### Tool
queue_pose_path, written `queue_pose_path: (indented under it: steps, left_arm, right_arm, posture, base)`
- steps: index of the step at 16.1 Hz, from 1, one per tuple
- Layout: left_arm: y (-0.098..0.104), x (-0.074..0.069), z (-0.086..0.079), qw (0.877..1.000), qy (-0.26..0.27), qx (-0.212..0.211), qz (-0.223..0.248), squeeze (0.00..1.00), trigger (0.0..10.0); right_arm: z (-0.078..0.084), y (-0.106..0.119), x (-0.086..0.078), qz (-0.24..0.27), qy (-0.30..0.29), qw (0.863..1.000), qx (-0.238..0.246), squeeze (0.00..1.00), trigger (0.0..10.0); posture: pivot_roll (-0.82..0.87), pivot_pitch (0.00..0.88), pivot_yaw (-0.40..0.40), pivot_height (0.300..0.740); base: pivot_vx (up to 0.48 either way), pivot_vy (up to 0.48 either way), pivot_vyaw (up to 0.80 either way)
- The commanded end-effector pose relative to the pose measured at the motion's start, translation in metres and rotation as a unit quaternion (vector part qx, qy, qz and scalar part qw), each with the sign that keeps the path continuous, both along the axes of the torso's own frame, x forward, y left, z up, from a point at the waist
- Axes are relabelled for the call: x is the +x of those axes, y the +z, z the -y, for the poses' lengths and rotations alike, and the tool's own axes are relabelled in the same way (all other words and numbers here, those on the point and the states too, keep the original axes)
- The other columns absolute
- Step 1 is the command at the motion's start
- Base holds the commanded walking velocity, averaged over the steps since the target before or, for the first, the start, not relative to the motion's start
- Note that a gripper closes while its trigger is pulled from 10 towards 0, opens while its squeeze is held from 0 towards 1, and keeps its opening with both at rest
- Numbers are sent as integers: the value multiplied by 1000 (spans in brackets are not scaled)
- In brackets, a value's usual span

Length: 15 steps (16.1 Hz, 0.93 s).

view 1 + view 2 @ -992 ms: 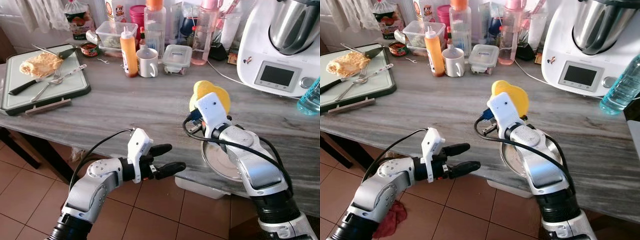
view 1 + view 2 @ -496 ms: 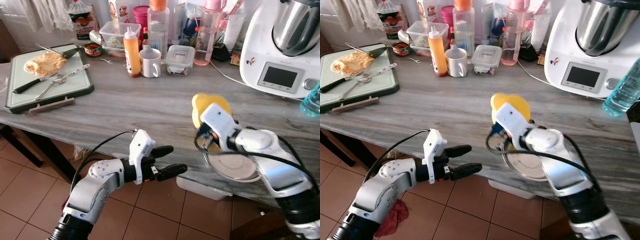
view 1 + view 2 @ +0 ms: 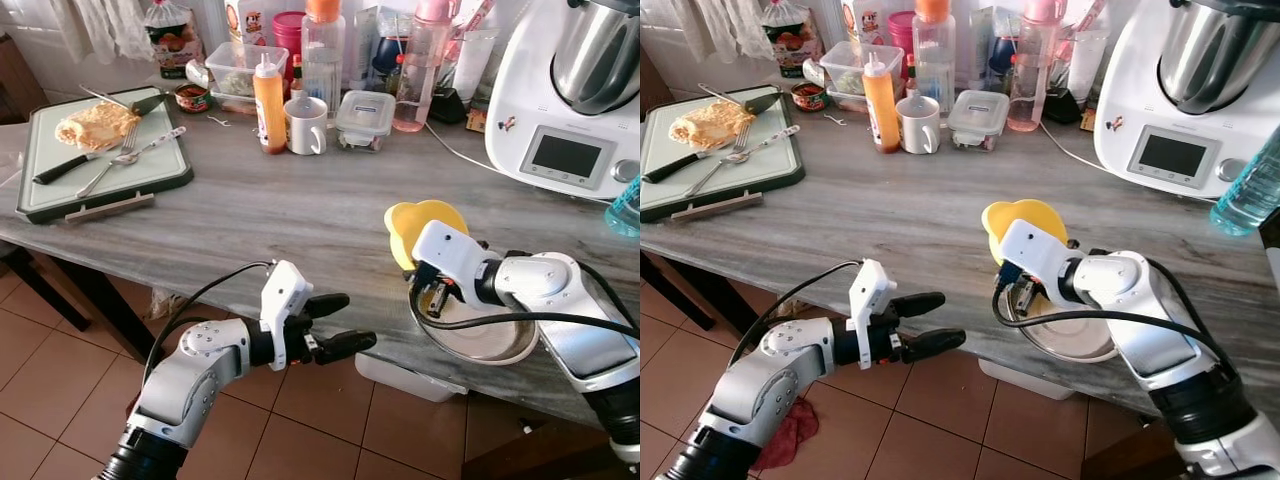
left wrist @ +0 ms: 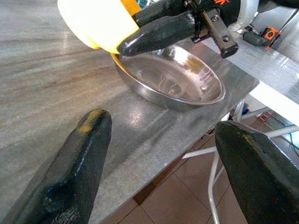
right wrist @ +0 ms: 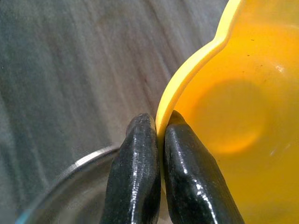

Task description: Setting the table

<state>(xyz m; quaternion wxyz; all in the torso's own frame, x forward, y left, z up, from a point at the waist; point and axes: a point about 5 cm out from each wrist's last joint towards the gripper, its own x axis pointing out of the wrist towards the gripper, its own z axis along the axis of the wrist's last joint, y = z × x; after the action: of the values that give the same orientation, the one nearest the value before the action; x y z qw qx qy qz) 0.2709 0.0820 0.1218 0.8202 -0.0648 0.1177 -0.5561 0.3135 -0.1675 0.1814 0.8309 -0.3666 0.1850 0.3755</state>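
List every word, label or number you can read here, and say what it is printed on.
None reads clearly.
Food bag: printed label, too blurred.
Carton: print too small.
Small can: label too small.
Kitchen machine: screen blank, small sticker unreadable.

**Right gripper pinching bowl rim**

The right gripper [image 5: 159, 140] is clamping the rim of the yellow bowl [image 5: 233, 112], one finger [image 5: 135, 172] outside and the other inside. The grey wood-grain table [image 5: 70, 70] is lying behind. A metal dish's rim [image 5: 70, 172] is showing beside the fingers.
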Motion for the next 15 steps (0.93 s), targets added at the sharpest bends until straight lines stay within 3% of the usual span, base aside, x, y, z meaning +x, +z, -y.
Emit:
queue_pose_path:
  steps: [1,8,13,15]
  left_arm:
    - [-2,-2,0,1000,-2,14,-1,0,10000]
    - [-1,-5,0,1000,-2,16,-2,0,10000]
    - [0,-6,0,1000,-1,17,-4,0,10000]
    - [-1,-7,-1,1000,-4,18,-6,0,10000]
  right_arm:
    - [2,0,1,2,5,1000,-16,0,10000]
    - [14,10,17,54,0,998,-36,0,10000]
    - [6,16,26,82,9,996,-24,0,10000]
    - [-9,14,30,84,26,996,3,0,10000]
  posture:
    - [37,106,-13,740]
    - [42,112,-12,740]
    - [46,112,-10,740]
    - [48,115,-9,740]
  base:
    - [0,0,0]
    - [0,0,0]
    - [0,0,0]
    - [0,0,0]
